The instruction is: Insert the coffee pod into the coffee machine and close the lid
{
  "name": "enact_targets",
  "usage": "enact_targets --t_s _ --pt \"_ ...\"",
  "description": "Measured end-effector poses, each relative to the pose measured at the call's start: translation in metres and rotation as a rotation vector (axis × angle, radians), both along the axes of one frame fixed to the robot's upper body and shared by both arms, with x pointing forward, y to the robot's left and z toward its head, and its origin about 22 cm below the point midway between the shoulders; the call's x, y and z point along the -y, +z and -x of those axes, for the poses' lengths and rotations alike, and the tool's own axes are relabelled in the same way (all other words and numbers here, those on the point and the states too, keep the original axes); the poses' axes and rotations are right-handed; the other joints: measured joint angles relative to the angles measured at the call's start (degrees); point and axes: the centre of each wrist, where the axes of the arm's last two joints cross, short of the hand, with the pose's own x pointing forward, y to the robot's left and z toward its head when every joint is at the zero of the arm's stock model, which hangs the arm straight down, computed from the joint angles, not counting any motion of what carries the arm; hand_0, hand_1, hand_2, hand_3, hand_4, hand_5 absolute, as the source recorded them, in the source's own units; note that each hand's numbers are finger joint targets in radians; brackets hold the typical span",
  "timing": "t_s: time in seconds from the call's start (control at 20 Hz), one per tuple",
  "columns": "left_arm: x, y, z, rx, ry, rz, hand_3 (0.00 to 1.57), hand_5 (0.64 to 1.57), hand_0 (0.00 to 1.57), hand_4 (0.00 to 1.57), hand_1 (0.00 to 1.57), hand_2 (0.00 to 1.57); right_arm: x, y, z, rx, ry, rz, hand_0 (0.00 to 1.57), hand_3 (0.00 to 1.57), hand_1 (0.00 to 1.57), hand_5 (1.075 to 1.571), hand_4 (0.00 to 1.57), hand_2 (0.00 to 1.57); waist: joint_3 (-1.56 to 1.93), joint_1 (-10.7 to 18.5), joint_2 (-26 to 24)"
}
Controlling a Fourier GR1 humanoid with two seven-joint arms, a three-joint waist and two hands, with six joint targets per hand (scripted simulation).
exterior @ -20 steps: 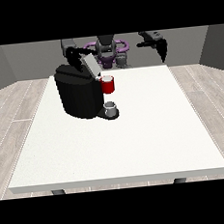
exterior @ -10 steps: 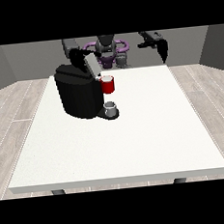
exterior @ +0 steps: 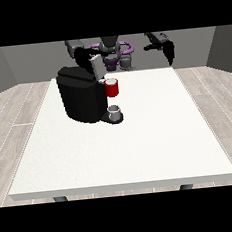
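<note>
The black coffee machine (exterior: 82,95) stands on the white table (exterior: 141,145), left of centre. A red thing at the machine (exterior: 112,88) sits at its front. Below that, a grey thing (exterior: 115,112) rests on the machine's base; I cannot tell whether it is the pod. The pale grey lid (exterior: 96,65) stands raised at the machine's top. The hand at the view's left (exterior: 83,55) is right behind and above the lid. Off the table's far right corner, the hand at the view's right (exterior: 165,46) hangs in the air with its fingers pointing down and holds nothing.
The robot's torso (exterior: 112,50), with purple parts, stands behind the table's far edge. The wide white tabletop stretches in front of and to the right of the machine. Wooden floor surrounds the table.
The hand at the view's left and the lid have shifted slightly rightward over the machine's top. The hand at the view's right has hardly moved.
</note>
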Motion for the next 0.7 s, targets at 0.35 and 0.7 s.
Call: enact_targets --t_s 0.35,0.7 --pt "0.010 0.007 -0.007 0.038 -0.037 -0.003 0.00 1.571 0.00 0.20 0.00 0.00 -0.012 0.014 -0.003 -0.022 -0.016 0.001 0.00 0.00 0.00 1.571 0.11 0.00 0.44 1.1 0.8" --pt "0.028 0.008 -0.005 0.089 -0.065 0.013 0.00 1.571 0.00 0.25 0.00 0.00 -0.034 0.022 -0.004 0.072 0.081 0.072 0.00 0.00 0.00 1.571 0.07 0.00 -0.08 2.0 0.5"
